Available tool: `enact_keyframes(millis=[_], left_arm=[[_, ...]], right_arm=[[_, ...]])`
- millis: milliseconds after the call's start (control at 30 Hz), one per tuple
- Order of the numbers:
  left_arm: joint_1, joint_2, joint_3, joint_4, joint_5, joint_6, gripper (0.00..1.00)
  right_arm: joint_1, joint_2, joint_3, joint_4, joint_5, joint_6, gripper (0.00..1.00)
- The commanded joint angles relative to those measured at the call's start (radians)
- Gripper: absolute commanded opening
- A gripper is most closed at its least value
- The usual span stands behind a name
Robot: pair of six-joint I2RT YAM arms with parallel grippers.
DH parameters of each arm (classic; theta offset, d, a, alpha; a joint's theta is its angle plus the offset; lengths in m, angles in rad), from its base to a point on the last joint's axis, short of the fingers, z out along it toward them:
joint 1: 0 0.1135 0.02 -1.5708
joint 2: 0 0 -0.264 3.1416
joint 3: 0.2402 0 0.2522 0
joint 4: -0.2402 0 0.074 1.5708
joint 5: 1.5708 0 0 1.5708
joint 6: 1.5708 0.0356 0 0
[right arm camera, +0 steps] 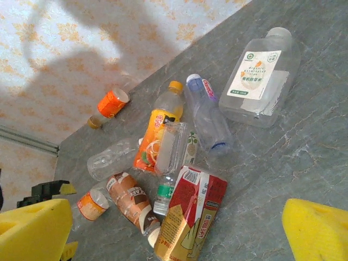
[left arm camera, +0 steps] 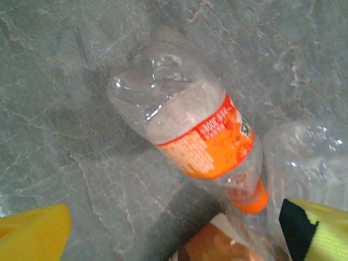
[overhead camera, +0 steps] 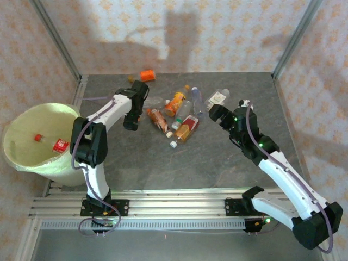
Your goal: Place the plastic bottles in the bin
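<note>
Looking down from above, finds the bin (overhead camera: 11, 147) off the 9 o'clock edge of the bench (overhead camera: 217, 163), lined with a pale yellow-green bag (overhead camera: 32, 122). Spots inside it a red-labelled bottle (overhead camera: 60, 145) lying toward 3 o'clock and a small red cap (overhead camera: 38, 137) near the middle.

Meets a loose heap of plastic bottles (overhead camera: 182, 115) at the centre of the bench, all lying down, several touching. Picks out an orange-labelled bottle (overhead camera: 175, 103) at 12 o'clock of the heap, a flat white-labelled bottle (overhead camera: 217, 98) at 2 o'clock, a red-and-gold bottle (overhead camera: 188, 129) at 5 o'clock and a brown-labelled bottle (overhead camera: 157, 118) at 9 o'clock. Notes a lone orange-wrapped bottle (overhead camera: 147, 75) well apart at 11 o'clock, close to the far wall (overhead camera: 174, 32).

Places the left claw (overhead camera: 130, 124) at 9 o'clock of the heap, just beside the brown-labelled bottle, released and grasping nothing. Sees from its wrist two yellow fingers (left arm camera: 32, 234) spread to the lower corners, and above them a crumpled clear bottle (left arm camera: 201, 136) with orange label and orange cap, flat on the grey bench, cap toward 5 o'clock, untouched.

Places the right claw (overhead camera: 215, 112) at 3 o'clock of the heap, near the flat white-labelled bottle, likewise released and empty. Sees from that wrist yellow fingers (right arm camera: 32, 228) wide apart at 7 and 5 o'clock of the frame, with the red-and-gold bottle on the bench between them and the rest of the heap fanning out toward 12 o'clock.
</note>
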Motion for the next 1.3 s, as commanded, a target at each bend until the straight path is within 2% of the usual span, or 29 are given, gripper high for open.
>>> enact_keyframes(millis=[0,100,300,500,667,800,1033,1267], left_arm=[[0.035,0.053,0.052,-0.011,0.023,-0.060,1.00],[0.057,0.101,0.090,-0.018,0.043,-0.057,1.00],[0.059,0.189,0.193,-0.073,-0.021,-0.079,1.00],[0.060,0.235,0.193,-0.049,-0.003,-0.135,0.96],[0.064,0.242,0.131,0.018,-0.008,-0.166,0.86],[0.062,0.249,0.118,0.024,-0.042,-0.155,0.70],[0.063,0.204,0.023,0.144,-0.092,-0.146,0.61],[0.062,0.102,-0.059,0.242,-0.224,-0.029,0.54]], right_arm=[[-0.005,-0.021,0.002,-0.043,0.039,-0.024,0.99],[-0.005,-0.033,0.000,-0.055,0.047,-0.027,0.99],[-0.004,-0.041,0.001,-0.061,0.050,-0.029,0.99],[-0.003,-0.053,0.004,-0.082,0.052,-0.035,0.99],[-0.004,-0.074,-0.005,-0.099,0.058,-0.036,0.99],[-0.005,-0.091,-0.018,-0.101,0.066,-0.034,0.99],[-0.005,-0.093,-0.025,-0.104,0.068,-0.026,0.99],[-0.005,-0.095,-0.031,-0.102,0.072,-0.029,0.99]])
